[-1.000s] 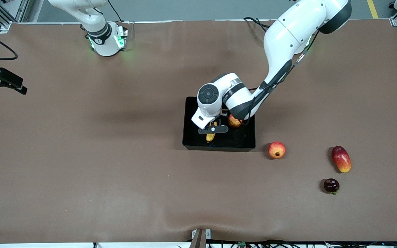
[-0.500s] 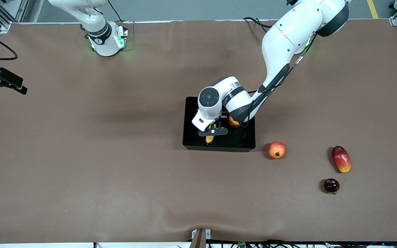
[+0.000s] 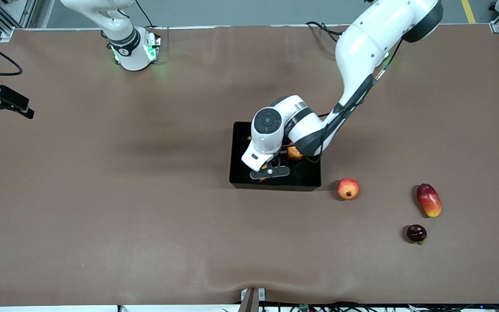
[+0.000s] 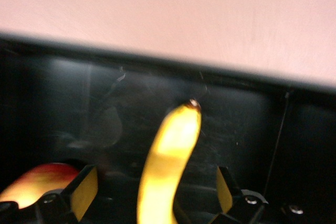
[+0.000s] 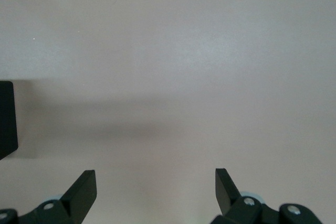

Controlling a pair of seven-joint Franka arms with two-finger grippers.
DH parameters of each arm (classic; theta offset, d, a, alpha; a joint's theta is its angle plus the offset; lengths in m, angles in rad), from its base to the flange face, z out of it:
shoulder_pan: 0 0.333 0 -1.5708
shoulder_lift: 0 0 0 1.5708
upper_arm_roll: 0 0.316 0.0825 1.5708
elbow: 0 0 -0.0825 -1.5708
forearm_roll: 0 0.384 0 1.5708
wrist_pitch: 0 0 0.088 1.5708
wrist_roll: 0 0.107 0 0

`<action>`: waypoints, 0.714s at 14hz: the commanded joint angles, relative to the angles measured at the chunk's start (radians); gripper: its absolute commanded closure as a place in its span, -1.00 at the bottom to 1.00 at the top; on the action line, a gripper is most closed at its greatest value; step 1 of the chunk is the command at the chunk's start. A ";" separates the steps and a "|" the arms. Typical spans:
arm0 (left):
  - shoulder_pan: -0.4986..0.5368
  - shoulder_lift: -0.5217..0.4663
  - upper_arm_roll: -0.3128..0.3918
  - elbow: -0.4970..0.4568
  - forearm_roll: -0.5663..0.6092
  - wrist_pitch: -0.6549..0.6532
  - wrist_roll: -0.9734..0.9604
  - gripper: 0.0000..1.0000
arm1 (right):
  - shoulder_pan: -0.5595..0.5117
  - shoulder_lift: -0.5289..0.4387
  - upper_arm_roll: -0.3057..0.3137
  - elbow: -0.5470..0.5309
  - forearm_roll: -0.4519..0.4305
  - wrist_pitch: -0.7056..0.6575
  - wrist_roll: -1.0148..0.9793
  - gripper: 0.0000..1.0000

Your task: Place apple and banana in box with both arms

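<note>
The black box (image 3: 238, 130) sits mid-table. The apple (image 3: 294, 153) lies in it and also shows in the left wrist view (image 4: 37, 182). The yellow banana (image 4: 169, 156) lies on the box floor. In the front view my left hand hides almost all of it. My left gripper (image 3: 270, 172) is above the box and open. Its fingers (image 4: 84, 192) stand wide on either side of the banana without touching it. My right gripper (image 5: 155, 192) is open and empty. It waits over bare table toward the right arm's end (image 3: 27, 110).
Three other fruits lie outside the box toward the left arm's end: a round red-yellow fruit with a dark crown (image 3: 348, 189) beside the box, an oblong red-orange fruit (image 3: 429, 199), and a small dark purple fruit (image 3: 416, 233).
My left gripper has risen out of the box and shifted toward the wall nearest the front camera, and now covers the banana tip that showed before. The right arm has not moved.
</note>
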 commanded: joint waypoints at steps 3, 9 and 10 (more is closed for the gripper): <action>0.142 -0.232 -0.009 -0.027 0.007 -0.241 0.099 -1.00 | -0.011 -0.005 0.006 -0.002 0.001 -0.001 -0.003 -1.00; 0.341 -0.433 0.000 0.024 -0.081 -0.438 0.418 -1.00 | -0.011 -0.005 0.006 -0.004 0.001 -0.001 -0.004 -1.00; 0.364 -0.459 0.002 0.024 -0.079 -0.455 0.479 -1.00 | -0.011 -0.005 0.006 -0.002 0.001 -0.001 -0.004 -1.00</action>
